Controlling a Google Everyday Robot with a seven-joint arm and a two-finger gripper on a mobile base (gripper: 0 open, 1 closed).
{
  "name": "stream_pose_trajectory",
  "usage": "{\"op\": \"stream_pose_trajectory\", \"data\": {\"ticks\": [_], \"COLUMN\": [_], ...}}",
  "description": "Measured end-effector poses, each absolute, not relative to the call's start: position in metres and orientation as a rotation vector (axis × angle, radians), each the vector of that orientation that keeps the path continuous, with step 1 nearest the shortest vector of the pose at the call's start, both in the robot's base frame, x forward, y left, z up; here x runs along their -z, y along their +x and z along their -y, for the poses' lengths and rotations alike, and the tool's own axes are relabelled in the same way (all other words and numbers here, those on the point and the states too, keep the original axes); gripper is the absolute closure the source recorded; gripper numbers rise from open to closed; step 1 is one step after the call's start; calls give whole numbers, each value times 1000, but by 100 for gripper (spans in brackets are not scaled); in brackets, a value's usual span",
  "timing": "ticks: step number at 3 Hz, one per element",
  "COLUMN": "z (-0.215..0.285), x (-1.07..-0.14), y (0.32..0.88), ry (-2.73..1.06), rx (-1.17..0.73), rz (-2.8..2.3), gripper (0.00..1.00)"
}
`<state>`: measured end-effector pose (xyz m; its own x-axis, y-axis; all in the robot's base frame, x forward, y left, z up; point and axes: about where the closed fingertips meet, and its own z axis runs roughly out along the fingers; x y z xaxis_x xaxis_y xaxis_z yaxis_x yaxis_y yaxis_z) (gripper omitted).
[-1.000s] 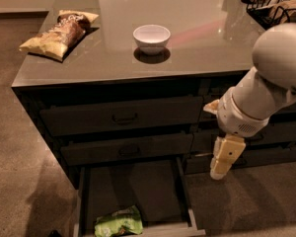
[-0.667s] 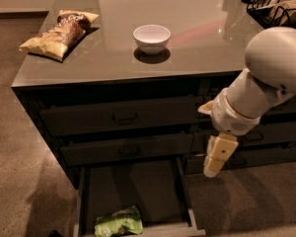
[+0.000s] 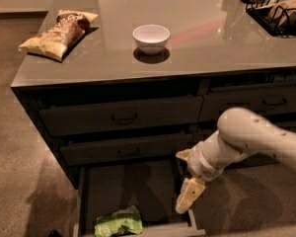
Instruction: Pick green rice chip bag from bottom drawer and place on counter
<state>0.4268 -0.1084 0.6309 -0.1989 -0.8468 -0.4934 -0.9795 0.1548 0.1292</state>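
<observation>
The green rice chip bag [image 3: 119, 222] lies crumpled at the front of the open bottom drawer [image 3: 84, 201], on its dark floor. My gripper [image 3: 189, 196] hangs at the end of the white arm over the drawer's right rim, to the right of the bag and a little above it, not touching it. The counter [image 3: 197, 48] is the glossy grey-beige top above the dark drawer cabinet.
On the counter stand a white bowl [image 3: 151, 37], a yellow-and-brown chip bag [image 3: 58, 27] at the left, and a black wire basket [image 3: 278, 8] at the far right. Shut drawers with bar handles [image 3: 124, 117] sit above the open one. Concrete floor surrounds the cabinet.
My arm and gripper have moved down and to the left, from beside the upper drawers to the open bottom drawer's right rim. The bag has not moved.
</observation>
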Motion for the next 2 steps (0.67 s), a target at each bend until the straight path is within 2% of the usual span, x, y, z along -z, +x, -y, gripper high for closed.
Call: {"op": "stream_pose_trajectory", "data": {"ticks": [2], "z": [96], "x": [-598], "y": [443], "ry": [-1682], "rx": [-618], "rz": [-2099], "gripper": [0]}}
